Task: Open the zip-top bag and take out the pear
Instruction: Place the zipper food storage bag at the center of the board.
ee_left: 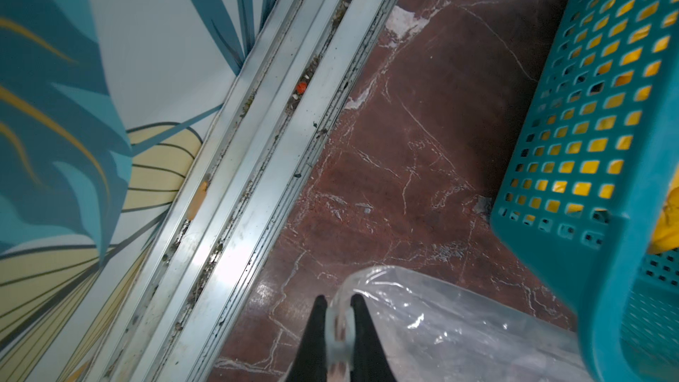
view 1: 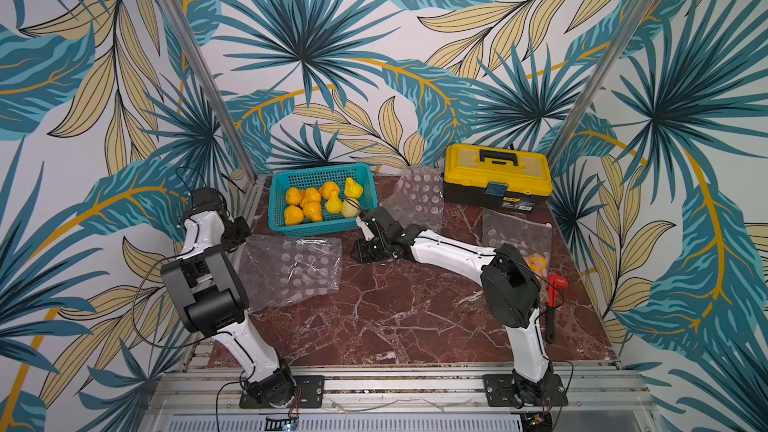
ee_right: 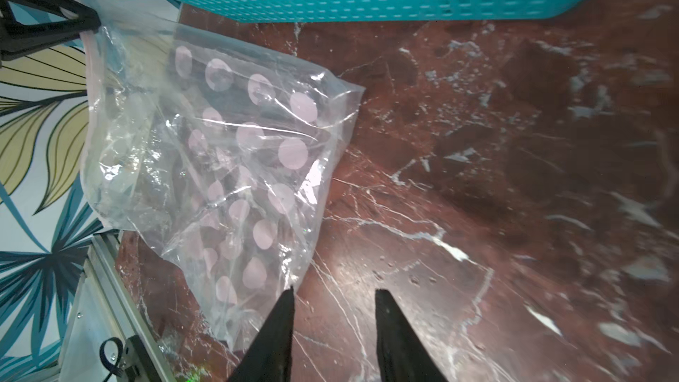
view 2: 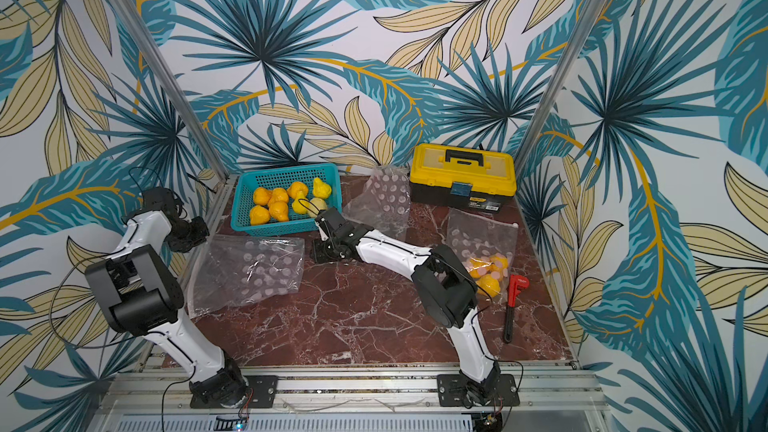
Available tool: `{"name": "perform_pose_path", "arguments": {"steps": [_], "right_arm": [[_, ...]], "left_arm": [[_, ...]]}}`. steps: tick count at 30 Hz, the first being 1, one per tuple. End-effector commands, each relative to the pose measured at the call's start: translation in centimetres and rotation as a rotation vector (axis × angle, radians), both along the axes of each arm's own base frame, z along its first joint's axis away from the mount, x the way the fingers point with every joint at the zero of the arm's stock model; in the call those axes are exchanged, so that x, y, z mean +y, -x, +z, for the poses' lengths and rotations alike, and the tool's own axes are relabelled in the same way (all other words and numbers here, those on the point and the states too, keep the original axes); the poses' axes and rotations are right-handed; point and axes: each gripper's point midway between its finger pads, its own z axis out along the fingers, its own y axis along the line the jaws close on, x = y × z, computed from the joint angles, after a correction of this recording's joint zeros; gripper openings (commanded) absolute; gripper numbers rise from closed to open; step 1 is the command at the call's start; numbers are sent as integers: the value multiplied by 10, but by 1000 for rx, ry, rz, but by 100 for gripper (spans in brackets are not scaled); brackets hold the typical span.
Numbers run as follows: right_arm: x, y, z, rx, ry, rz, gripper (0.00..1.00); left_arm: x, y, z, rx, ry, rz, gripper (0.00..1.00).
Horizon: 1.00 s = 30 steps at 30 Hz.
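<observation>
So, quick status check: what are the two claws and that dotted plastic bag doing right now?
Left gripper shut on dotted zip-top bag corner. Right gripper open, empty, beside the bag. Bag looks empty; pears sit in teal basket. Nothing in the way.

The near half of the table [view 1: 374, 326] lies bare between the two arm bases, wide room for a pincer. Farther in, the left bag [view 1: 291, 272] covers the left middle, its far edge close to the basket [view 1: 322, 224], which blocks the far left. The right arm [view 1: 449, 249] reaches across the centre, barring the way between them. A second bag [view 1: 415, 197] and the toolbox [view 1: 496, 178] fill the far right. Along the right edge a third bag [view 2: 484, 238] and a wrench [view 2: 513, 305] leave only a narrow strip.
</observation>
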Motion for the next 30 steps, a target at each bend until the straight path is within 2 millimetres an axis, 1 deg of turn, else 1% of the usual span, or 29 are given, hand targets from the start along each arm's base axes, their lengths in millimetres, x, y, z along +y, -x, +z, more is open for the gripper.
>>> {"name": "perform_pose_path", "arguments": {"steps": [1, 3, 5, 6, 7, 9, 12, 14, 16, 17, 18, 21, 24, 26, 28, 30], "right_arm": [[-47, -3, 37, -64, 52, -40, 41], [-70, -1, 49, -78, 73, -59, 42], [-95, 1, 56, -83, 96, -83, 43], [-111, 0, 61, -89, 111, -102, 43], [-127, 0, 63, -90, 139, -120, 44], [-161, -2, 67, -90, 189, -170, 44], [-212, -7, 70, -89, 245, -257, 44], [-245, -11, 70, -92, 294, -313, 45], [-282, -15, 69, -94, 378, -376, 48], [-295, -17, 67, -96, 418, -392, 51], [-313, -19, 64, -93, 472, -415, 54], [-364, -27, 55, -77, 651, -489, 66], [-406, -35, 42, -41, 805, -536, 76], [-429, -40, 32, -10, 886, -556, 80], [-443, -46, 19, 30, 921, -552, 83], [-455, -53, 3, 79, 941, -547, 84]], "left_arm": [[10, -7, 13, -25, -46, -4, 4], [12, -8, 13, -21, -53, -6, 7], [12, -8, 14, -24, -54, -10, 10], [12, -8, 15, -26, -56, -10, 13], [13, -7, 17, -25, -63, -7, 20], [14, -5, 21, -30, -75, -4, 28], [14, -3, 30, -45, -87, 6, 41], [11, -2, 37, -62, -87, 5, 45], [7, -1, 47, -88, -83, 3, 50], [6, -1, 51, -102, -81, 1, 52], [3, -1, 57, -119, -77, -1, 54], [-9, -1, 77, -183, -48, -18, 57], [-28, -2, 95, -244, -12, -50, 59], [-45, -3, 107, -288, 20, -89, 60], [-69, -4, 120, -347, 112, -134, 61], [-96, -4, 133, -402, 213, -190, 61]]}}
